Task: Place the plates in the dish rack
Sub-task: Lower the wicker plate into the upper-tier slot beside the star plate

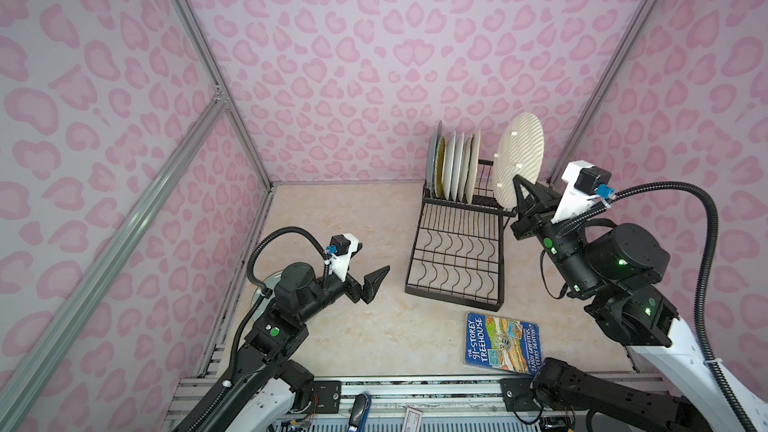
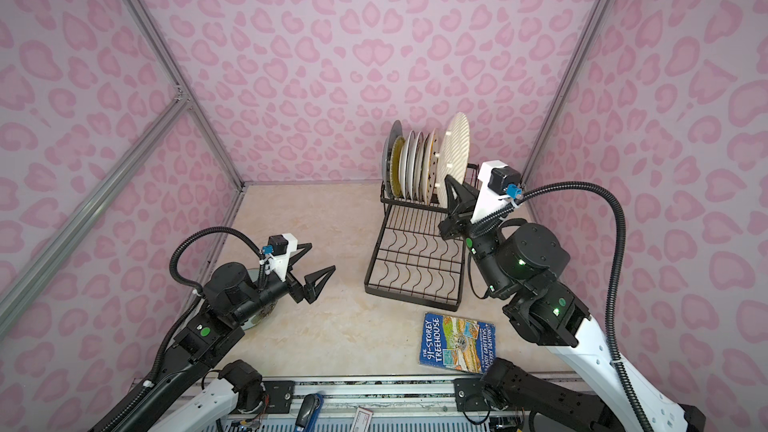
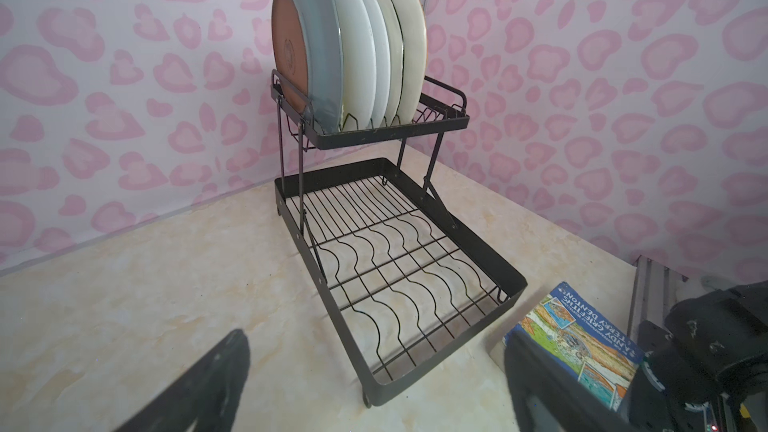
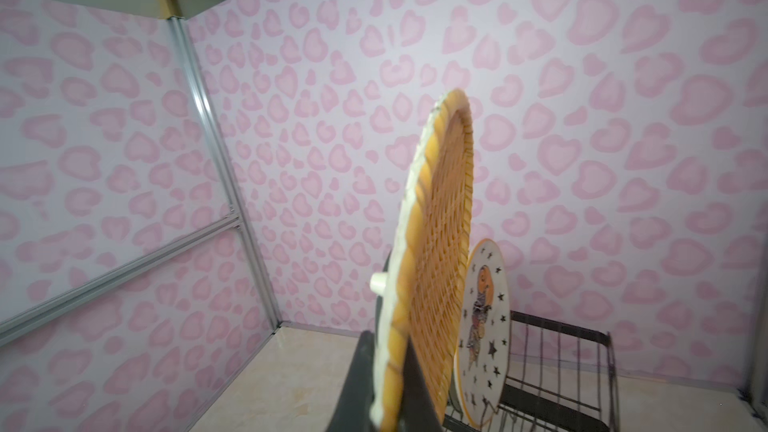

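My right gripper (image 1: 524, 195) (image 2: 453, 193) (image 4: 390, 388) is shut on the bottom rim of an orange woven-look plate (image 1: 518, 160) (image 2: 454, 155) (image 4: 440, 243). It holds the plate upright, above the right end of the dish rack's (image 1: 453, 299) (image 2: 411, 299) (image 3: 453, 363) raised basket. Several plates (image 1: 455, 166) (image 2: 411, 164) (image 3: 357, 47) stand on edge in that basket; nearest the held one is a white star plate (image 4: 484, 326). My left gripper (image 1: 372, 261) (image 2: 316, 261) (image 3: 374, 384) hangs open and empty left of the rack. Another plate (image 1: 270, 278) (image 2: 254, 317) lies flat, mostly hidden under the left arm.
A blue paperback book (image 1: 500, 344) (image 2: 457, 342) (image 3: 582, 334) lies on the table just in front of the rack's lower tray. Pink-patterned walls close in behind and beside the rack. The lower tray holds nothing.
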